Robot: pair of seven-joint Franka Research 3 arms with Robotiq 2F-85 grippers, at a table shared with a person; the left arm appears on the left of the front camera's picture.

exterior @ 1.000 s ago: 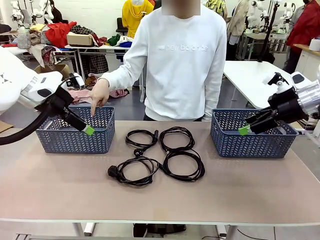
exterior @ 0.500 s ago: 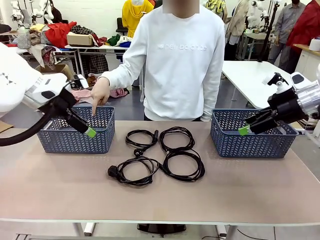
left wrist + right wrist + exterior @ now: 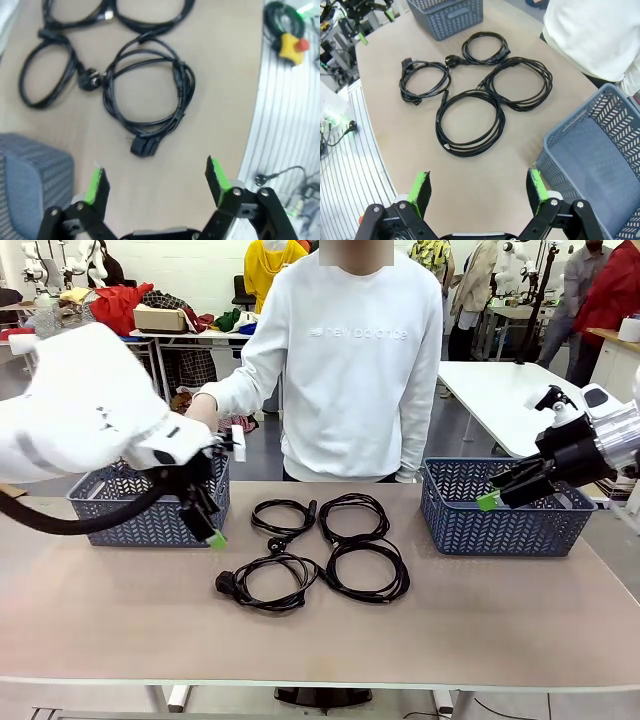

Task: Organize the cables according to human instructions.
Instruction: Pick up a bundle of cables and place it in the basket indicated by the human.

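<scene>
Left gripper (image 3: 157, 176) and right gripper (image 3: 478, 179) hang spread and empty, bare table (image 3: 450, 620) ringing the cables (image 3: 226, 584), the left arm (image 3: 90, 410) hiding part of the frame-left basket (image 3: 150, 530).

**Room and surroundings**

Pale beige counter (image 3: 400, 640) in the foreground, grey floor (image 3: 262, 455) beyond it. White table (image 3: 500, 390) stands behind at right. Long table (image 3: 200, 337) at back left, piled with clothing, with a cardboard box (image 3: 160, 318) and a red garment (image 3: 120, 305) on it. White wall (image 3: 190, 265) behind. Yellow garment (image 3: 268, 270) hangs centre back. Even indoor light. Ribbed pale flooring (image 3: 285, 115) lies beside the counter edge.
</scene>
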